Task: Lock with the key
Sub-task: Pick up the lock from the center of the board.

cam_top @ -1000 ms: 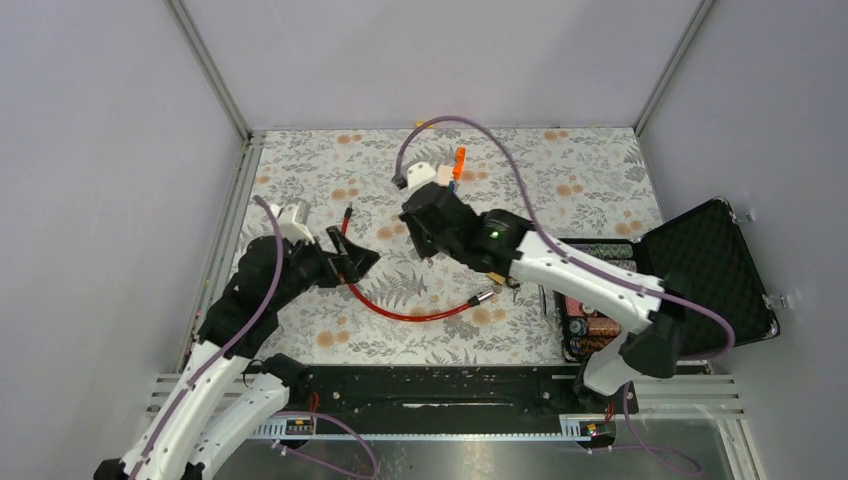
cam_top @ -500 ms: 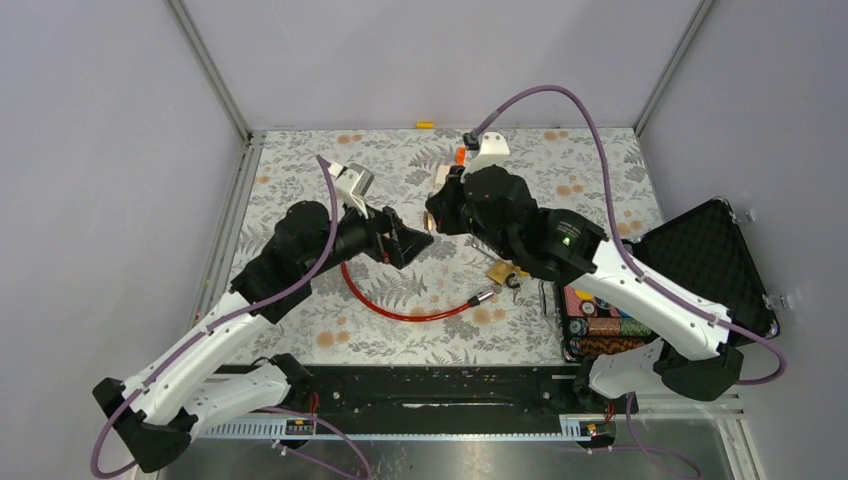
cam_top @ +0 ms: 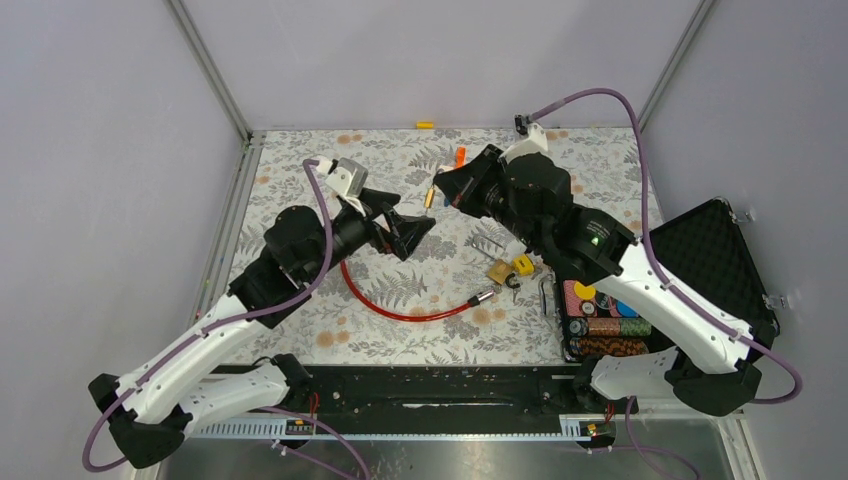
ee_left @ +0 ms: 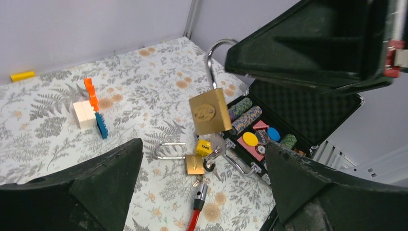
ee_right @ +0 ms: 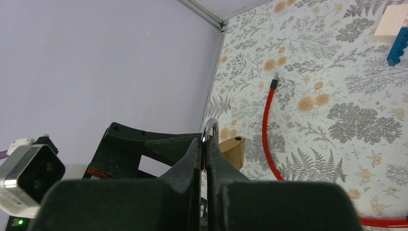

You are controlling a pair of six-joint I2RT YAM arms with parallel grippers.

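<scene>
Your R gripper (ee_right: 206, 144) pinches the padlock (ee_left: 208, 113) by its shackle, body hanging down betw. the arms, straight ahead of the wide-spread L gripper (cam_top: 405, 222); keys (ee_left: 213, 155) lie on mat (ee_left: 134, 96) below it, nr case (ee_left: 308, 113).

table: floral-print top (cam_top: 600, 170)
centre: red cable (cam_top: 400, 308), small brass padlock (ee_left: 194, 164), keys (ee_left: 210, 161)
right: open poker-chip case (cam_top: 705, 255)
top: toy bricks (ee_left: 85, 113), yellow block (cam_top: 426, 125)

Brass-gold padlock (ee_left: 209, 111), red cable (ee_right: 265, 126), grey fern-and-orange-flower table cover (cam_top: 300, 170), black case (cam_top: 710, 260), yellow block (ee_left: 22, 75)
</scene>
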